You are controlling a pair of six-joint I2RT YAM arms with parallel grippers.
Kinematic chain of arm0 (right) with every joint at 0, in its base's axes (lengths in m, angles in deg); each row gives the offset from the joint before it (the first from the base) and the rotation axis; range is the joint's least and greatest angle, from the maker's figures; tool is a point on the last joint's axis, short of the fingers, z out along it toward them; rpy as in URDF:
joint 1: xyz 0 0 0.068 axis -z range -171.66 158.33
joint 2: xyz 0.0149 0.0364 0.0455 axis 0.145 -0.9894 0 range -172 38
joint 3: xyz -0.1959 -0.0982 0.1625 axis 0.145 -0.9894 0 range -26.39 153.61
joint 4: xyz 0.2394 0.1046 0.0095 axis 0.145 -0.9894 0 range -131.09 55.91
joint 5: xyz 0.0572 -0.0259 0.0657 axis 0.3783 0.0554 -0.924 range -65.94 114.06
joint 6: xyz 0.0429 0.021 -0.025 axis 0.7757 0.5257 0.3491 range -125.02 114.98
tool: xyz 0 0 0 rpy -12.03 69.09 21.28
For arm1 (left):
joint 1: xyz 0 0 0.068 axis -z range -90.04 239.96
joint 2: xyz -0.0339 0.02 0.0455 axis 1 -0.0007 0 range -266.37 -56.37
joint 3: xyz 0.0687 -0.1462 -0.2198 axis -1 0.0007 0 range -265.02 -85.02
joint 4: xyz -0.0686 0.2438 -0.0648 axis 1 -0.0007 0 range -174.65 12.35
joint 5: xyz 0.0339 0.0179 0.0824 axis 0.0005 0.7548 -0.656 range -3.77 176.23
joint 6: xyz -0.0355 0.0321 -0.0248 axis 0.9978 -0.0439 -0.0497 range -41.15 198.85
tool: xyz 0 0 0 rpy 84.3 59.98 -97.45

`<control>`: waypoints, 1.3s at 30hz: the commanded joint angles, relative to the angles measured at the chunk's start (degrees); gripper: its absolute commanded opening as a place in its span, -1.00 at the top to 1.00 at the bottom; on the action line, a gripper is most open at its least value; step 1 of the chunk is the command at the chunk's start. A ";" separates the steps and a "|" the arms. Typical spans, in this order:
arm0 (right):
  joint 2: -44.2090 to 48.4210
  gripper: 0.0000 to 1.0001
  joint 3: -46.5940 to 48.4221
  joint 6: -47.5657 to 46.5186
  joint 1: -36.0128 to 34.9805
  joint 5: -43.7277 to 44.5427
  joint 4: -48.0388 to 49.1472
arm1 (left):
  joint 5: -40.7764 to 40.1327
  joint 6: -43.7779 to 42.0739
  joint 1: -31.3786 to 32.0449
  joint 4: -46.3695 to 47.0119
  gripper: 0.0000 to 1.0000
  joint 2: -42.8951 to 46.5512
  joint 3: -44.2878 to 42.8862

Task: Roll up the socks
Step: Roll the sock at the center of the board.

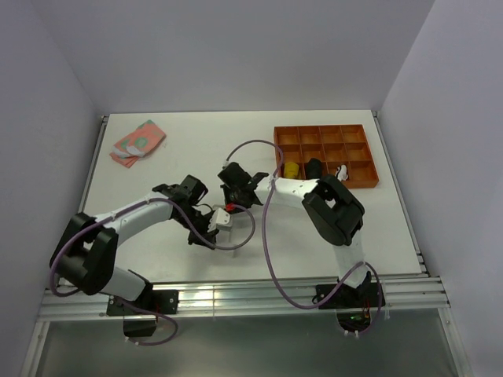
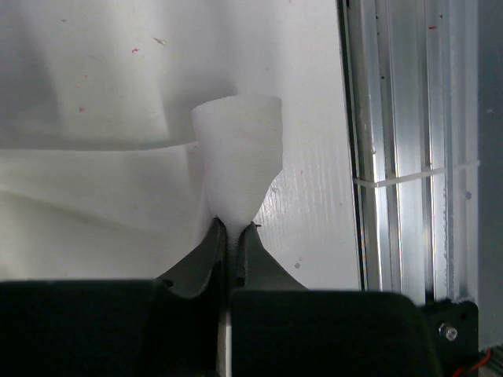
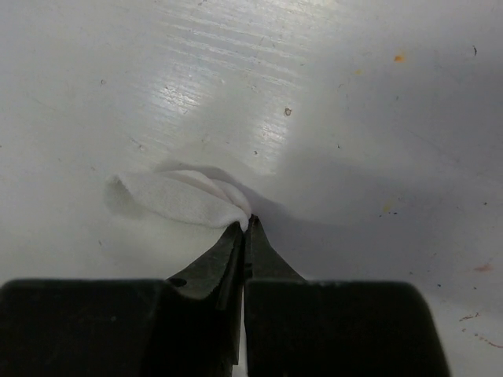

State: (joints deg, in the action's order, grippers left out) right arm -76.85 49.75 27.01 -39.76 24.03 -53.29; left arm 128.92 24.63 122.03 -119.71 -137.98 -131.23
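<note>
1. Top external view: a folded pink-and-green patterned cloth (image 1: 137,144) lies at the far left of the white desk (image 1: 204,137), well apart from both arms.
2. Left wrist view: the left gripper (image 2: 233,229) is pressed together on a thin white fabric sock (image 2: 237,149), which flares up from the tips in a cone.
3. The sock sits mid-desk between the two grippers, toward the near edge.
4. Right wrist view: the right gripper (image 3: 246,225) pinches a folded edge of white sock fabric lying on the desk.
5. At the far right stands an orange compartment tray (image 1: 320,128), with a small yellow object (image 1: 291,170) in one near compartment.
</note>
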 commanded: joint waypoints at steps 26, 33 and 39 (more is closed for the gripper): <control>-5.91 0.92 -2.05 -2.50 2.83 5.22 -3.21 | 7.75 -0.54 -7.11 -15.33 0.99 -16.13 -8.10; -1.88 0.37 -5.12 -2.24 2.92 5.66 -0.14 | 9.07 -2.29 -8.69 -19.45 0.99 -22.36 -11.96; 0.67 0.17 -6.53 -2.50 2.83 5.66 1.53 | 11.53 -6.51 -11.77 -24.90 0.99 -27.90 -15.30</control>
State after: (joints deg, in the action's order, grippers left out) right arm -75.64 46.69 26.46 -37.68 23.42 -47.17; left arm 138.13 19.69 111.37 -137.50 -164.14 -144.76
